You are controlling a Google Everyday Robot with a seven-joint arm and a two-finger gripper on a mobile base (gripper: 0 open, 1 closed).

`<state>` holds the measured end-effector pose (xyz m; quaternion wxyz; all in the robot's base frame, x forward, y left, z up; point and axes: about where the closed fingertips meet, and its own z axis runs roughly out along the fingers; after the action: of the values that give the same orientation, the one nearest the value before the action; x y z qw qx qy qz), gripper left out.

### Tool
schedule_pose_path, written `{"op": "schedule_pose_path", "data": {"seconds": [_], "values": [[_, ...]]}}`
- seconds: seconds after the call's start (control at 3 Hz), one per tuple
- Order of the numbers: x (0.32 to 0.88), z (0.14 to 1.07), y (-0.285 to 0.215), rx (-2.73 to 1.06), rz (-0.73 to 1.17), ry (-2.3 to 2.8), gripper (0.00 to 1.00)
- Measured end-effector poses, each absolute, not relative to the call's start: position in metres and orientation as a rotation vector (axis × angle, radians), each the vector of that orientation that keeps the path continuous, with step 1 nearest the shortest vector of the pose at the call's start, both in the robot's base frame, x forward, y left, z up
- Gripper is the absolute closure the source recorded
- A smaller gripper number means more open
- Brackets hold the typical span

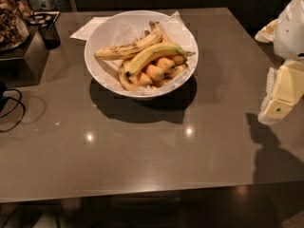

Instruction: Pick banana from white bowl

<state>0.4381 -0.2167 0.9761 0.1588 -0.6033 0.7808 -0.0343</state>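
The white bowl [97, 68] stands at the back middle of the brown table, lined with crinkled white paper. The banana [154, 54], long, curved and greenish-yellow with a green stem to the right, lies on top across the bowl's middle. A long brown-speckled banana [127, 49] lies behind it. Several short orange-yellow bananas [159, 70] lie under and in front of it. My gripper [274, 109], pale yellow below a white arm, hangs at the right edge of the view, above the table and well to the right of the bowl. It holds nothing that I can see.
A dark box [23, 56] with a glass jar of brownish items [8, 18] stands at the far left. A black cable [10, 109] loops on the table's left side. A white sheet [90, 28] lies behind the bowl. The table's front edge [142, 194] runs along the bottom.
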Motion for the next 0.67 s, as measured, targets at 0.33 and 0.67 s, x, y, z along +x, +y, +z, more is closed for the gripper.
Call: {"op": "schedule_pose_path", "data": {"seconds": [0.33,0.67], "values": [[0.438,0.976,-0.217,-1.725,-0.098,2.232,0.0],[0.45,0.985,-0.202,-1.743,-0.078,2.189,0.0]]}}
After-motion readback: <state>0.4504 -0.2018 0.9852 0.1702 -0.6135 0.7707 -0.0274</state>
